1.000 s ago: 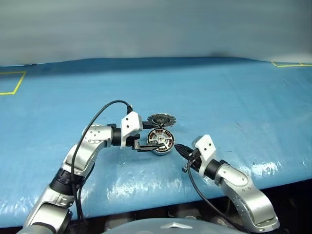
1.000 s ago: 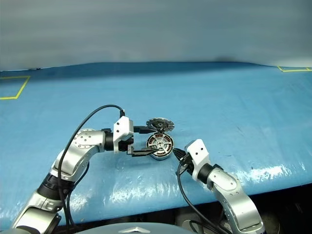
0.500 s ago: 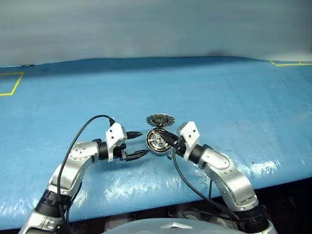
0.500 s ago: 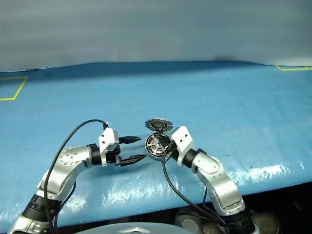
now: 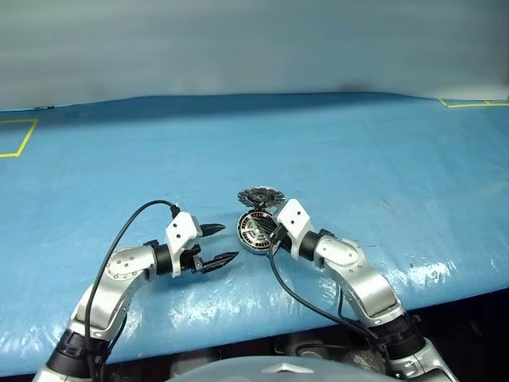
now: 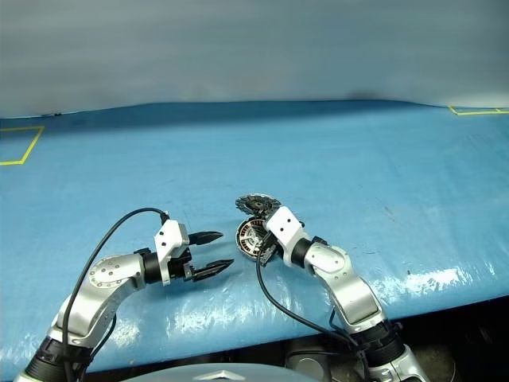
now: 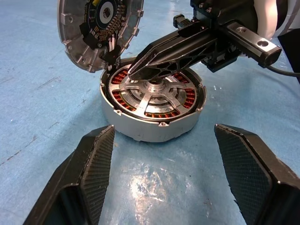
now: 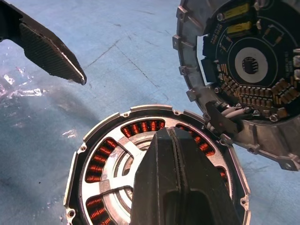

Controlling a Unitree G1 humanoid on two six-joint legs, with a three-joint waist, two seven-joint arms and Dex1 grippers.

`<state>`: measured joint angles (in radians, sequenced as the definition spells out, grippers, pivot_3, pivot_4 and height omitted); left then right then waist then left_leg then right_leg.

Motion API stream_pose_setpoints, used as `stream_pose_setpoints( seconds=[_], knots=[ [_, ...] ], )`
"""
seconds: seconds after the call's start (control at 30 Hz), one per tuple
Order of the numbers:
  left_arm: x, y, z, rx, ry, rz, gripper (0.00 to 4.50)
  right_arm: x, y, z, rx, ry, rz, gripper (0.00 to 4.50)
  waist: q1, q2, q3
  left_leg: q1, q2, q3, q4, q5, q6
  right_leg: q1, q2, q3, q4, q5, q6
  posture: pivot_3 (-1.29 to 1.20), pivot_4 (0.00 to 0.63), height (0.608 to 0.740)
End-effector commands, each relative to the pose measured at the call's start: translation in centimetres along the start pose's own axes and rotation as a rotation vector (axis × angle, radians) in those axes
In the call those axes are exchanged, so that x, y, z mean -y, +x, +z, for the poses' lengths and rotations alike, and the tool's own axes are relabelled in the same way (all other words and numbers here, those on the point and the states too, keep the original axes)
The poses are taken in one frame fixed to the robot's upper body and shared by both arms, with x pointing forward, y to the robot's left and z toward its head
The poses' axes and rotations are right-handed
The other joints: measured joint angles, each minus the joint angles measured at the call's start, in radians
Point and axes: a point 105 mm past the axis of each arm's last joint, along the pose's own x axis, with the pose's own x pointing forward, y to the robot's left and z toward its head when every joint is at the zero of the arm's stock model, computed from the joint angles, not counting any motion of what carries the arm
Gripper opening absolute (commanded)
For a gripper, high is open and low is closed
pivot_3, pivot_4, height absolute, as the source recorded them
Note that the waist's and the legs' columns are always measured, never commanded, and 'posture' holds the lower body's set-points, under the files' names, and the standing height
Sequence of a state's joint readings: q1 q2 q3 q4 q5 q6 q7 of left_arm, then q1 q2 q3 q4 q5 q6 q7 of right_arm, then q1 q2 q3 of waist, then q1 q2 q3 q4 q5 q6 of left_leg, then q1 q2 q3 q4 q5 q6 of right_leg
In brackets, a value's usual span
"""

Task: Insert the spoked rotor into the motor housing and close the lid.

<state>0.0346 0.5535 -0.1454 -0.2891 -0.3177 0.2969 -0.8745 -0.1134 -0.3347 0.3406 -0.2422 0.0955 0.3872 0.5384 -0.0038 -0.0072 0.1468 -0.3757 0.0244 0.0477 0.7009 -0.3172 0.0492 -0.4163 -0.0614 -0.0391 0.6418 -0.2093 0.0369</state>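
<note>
**Tilted lid could fall crooked**

Flat on table [image 5: 398,159]: housing [image 7: 154,123], open side up. Lid [image 7: 101,30] tilted on far rim; a bump could drop it crooked. Rotor [image 7: 154,89] flat inside, hub up. Right gripper [image 7: 134,72] shut, empty, over rotor; could push it askew. Left gripper [image 5: 229,243] part open, empty, near.

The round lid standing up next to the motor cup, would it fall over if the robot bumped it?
Probably yes. The round grey metal lid stands tilted on its edge against the silver motor housing with copper windings, so a nudge could tip it flat. It looks stiff and fairly heavy for its size, being metal. Its face carries small electronic parts, which might be fragile.
</note>
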Motion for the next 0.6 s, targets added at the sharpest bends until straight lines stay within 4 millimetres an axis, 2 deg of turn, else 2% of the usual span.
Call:
stream_pose_setpoints(
  seconds=[0.03,0.17,0.27,0.33,0.4,0.5,0.6],
  knots=[
    [-0.1,-0.4,1.1,0.038,0.038,0.008,3.61,-0.4,0.1,-0.9,-0.016,0.042,-0.005,0.00,-0.001,0.000,0.000,0.000,0.000,0.000,0.000,0.000,0.000,0.000,0.000,0.000,0.000,0.000,0.000,0.00,0.150,0.740],
    [-0.3,-0.4,1.0,0.042,0.036,0.014,3.61,0.8,-0.8,1.5,0.116,0.132,-0.056,0.00,-0.004,0.000,0.000,0.000,0.000,0.000,0.000,0.000,0.000,0.000,0.000,0.000,0.000,0.000,0.000,0.00,0.150,0.740],
    [-0.3,-0.4,1.0,0.045,0.030,0.008,3.61,1.6,-3.1,2.7,0.171,0.181,-0.058,0.00,0.001,0.001,0.001,-0.001,0.000,0.000,0.000,0.000,0.000,-0.001,0.000,0.000,0.000,0.000,0.000,0.00,0.150,0.740],
    [-0.4,-0.3,1.0,0.049,0.026,0.010,3.61,2.5,-4.4,2.4,0.161,0.199,-0.103,0.00,0.002,0.001,0.001,-0.001,0.000,0.000,0.000,0.000,0.000,-0.001,-0.001,0.000,-0.001,0.000,0.000,0.00,0.150,0.740],
    [-0.5,-0.3,1.1,0.054,0.024,0.019,3.61,3.6,-5.5,1.2,0.102,0.200,-0.175,0.00,0.002,0.001,0.001,-0.001,0.000,0.000,0.000,0.000,0.000,-0.001,-0.001,0.000,-0.001,0.000,0.000,0.00,0.150,0.740],
    [-0.6,-0.2,1.3,0.065,0.025,0.032,3.61,5.1,-6.6,-0.3,0.031,0.189,-0.286,0.00,0.002,0.002,0.001,-0.001,0.000,0.000,-0.001,0.000,0.000,-0.001,0.000,0.000,-0.001,0.000,0.000,0.00,0.150,0.740],
    [-0.9,-0.1,1.8,0.086,0.025,0.051,3.61,7.5,-7.2,-0.8,0.032,0.217,-0.456,0.00,-0.001,0.002,0.001,-0.001,0.000,0.000,-0.001,0.000,0.000,-0.002,0.000,0.000,0.000,0.000,0.000,0.00,0.150,0.740]
  ],
)
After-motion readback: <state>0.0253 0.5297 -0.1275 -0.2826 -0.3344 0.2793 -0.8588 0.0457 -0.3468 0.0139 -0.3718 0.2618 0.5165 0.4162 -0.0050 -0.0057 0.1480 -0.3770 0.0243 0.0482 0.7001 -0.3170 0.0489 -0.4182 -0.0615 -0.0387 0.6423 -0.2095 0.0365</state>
